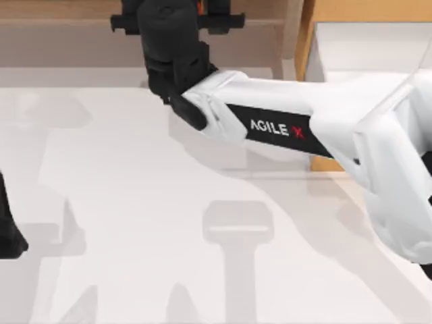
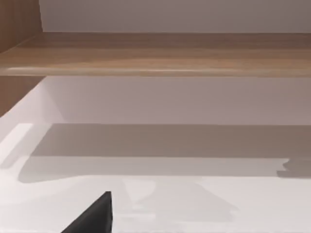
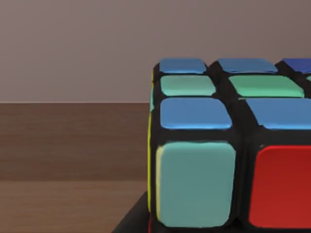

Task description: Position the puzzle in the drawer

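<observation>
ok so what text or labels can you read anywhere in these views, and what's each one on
"AGILE X": white letters with a red X, on the black panel of the right arm in the top view, reaching toward the shelf.
No lettering on the puzzle, only plain coloured stickers.
No text on the drawer or the table.

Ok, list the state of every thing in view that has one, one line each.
Small Rubik's-style puzzle with black grid: level, at the long wooden shelf, not in the drawer; grip cannot be told.
Light orange-brown wooden drawer: open, white inside showing.
Right gripper: reached out over the shelf.
Left gripper: parked at the table's left edge.
</observation>
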`<state>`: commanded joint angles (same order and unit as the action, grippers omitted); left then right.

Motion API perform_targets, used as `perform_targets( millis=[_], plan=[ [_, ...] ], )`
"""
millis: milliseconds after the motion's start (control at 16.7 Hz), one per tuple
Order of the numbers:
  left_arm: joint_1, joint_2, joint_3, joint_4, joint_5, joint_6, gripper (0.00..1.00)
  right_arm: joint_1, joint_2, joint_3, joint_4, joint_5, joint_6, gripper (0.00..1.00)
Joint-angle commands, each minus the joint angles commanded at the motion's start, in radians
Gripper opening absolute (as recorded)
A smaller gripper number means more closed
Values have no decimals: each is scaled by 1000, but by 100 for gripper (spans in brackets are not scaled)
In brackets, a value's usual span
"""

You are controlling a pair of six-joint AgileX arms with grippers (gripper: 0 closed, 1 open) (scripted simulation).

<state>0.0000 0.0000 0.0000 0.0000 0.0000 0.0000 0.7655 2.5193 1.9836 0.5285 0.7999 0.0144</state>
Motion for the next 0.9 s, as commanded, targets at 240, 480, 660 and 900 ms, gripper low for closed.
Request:
perform_targets(
  millis=[240,480,660,900],
  plan=[
    [0,0,0,0,0,0,100,-5,2,2,0,-1,2,0],
    [0,0,0,0,0,0,100,15,-39,1,-42,-43,12,0],
    [0,0,0,0,0,0,100,38,-120,5,-155,-137,42,0],
    [0,0,0,0,0,0,100,37,-228,27,-408,-304,104,0]
  ],
)
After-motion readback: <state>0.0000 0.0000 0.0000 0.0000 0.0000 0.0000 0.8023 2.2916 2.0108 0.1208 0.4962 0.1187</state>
